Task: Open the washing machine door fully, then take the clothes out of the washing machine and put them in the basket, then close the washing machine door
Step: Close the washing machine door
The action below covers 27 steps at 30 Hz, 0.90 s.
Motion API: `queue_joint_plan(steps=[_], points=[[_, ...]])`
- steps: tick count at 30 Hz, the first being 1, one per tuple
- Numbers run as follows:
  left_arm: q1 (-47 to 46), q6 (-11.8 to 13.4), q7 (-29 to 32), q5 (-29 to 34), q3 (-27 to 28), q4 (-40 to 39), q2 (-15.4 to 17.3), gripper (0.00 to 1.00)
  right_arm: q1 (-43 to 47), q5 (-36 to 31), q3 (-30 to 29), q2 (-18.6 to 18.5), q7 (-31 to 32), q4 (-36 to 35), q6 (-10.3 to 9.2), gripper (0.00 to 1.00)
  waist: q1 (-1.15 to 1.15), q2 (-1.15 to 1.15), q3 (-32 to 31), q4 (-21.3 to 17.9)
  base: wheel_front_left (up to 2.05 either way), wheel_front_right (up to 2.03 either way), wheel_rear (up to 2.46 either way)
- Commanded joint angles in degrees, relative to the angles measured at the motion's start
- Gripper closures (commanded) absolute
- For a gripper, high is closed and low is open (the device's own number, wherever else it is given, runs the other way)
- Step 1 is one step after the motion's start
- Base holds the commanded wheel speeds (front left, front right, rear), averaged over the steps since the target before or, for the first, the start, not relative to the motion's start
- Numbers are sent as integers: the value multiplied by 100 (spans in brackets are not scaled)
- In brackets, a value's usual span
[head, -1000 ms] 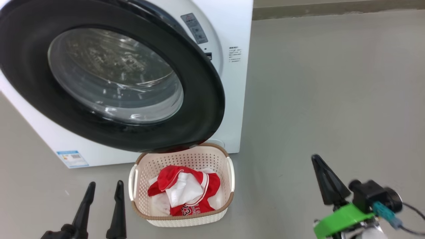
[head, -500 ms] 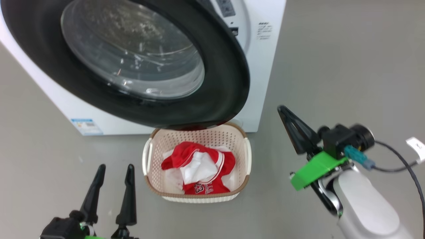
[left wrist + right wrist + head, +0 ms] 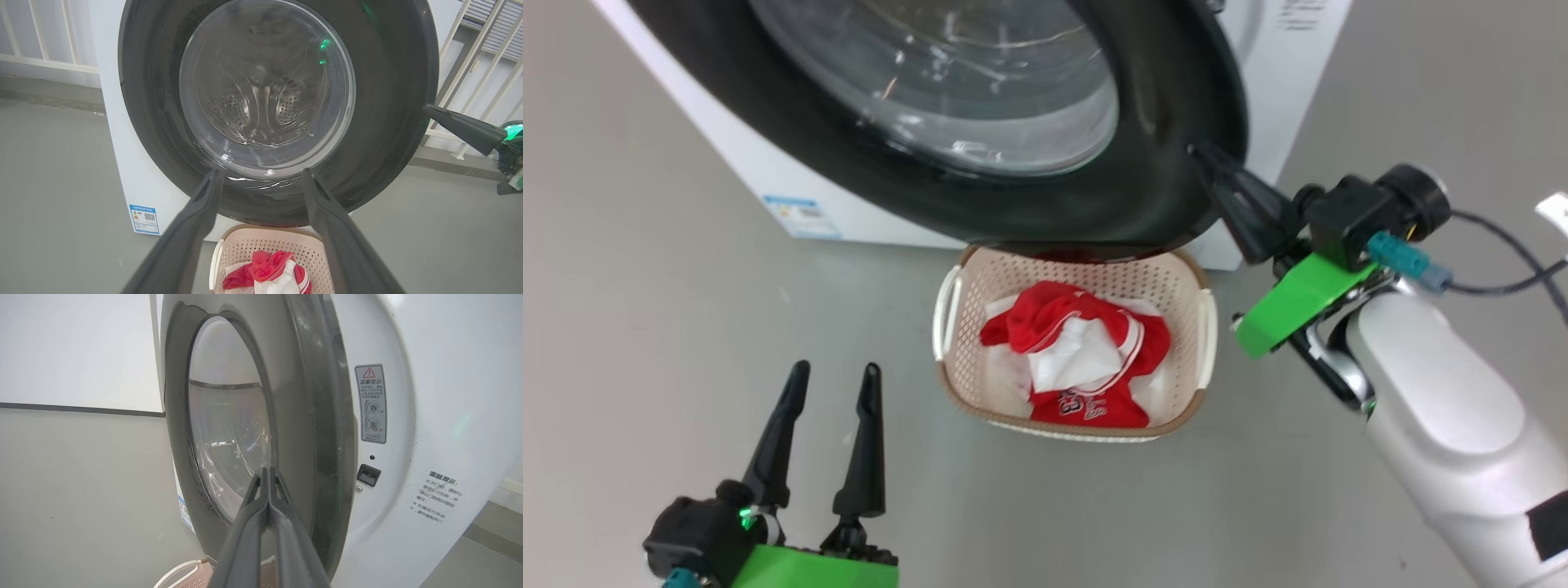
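The washing machine door [image 3: 1160, 122] hangs ajar from the white washing machine [image 3: 1286, 90], its glass window facing me. In the right wrist view a gap shows between the door [image 3: 322, 428] and the machine front [image 3: 412, 457]. My right gripper [image 3: 1199, 153] is shut with nothing in it, its tip against the outer face of the black rim at the door's free edge, as the right wrist view of that gripper [image 3: 267, 470] confirms. The red and white clothes [image 3: 1086, 351] lie in the basket [image 3: 947, 384] on the floor under the door. My left gripper [image 3: 833, 374] stands open and apart, left of the basket.
A grey floor [image 3: 1380, 98] spreads around the machine. A blue label sticker [image 3: 800, 214] sits low on the machine's front. A latch slot [image 3: 369, 475] and a warning sticker [image 3: 371, 403] sit beside the door opening. A black cable [image 3: 1503, 282] trails from my right wrist.
The head camera has tilted, shifting the whole picture. My right gripper has moved across from the right side to the door's rim. The left gripper stays open.
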Motion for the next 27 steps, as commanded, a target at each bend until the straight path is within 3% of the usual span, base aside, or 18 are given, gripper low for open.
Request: queue_joint_plan(steps=[1, 27], points=[[-171, -51, -52, 49, 152, -106, 20, 0, -147, 61, 67, -12, -36, -67, 2, 100, 0, 0, 295, 306, 0, 0, 0], [-631, 14, -52, -317, -222, 15, -65, 0, -1579, 145, -826, -510, -36, 230, 2, 100, 0, 0, 1120, 804, 0, 0, 0]])
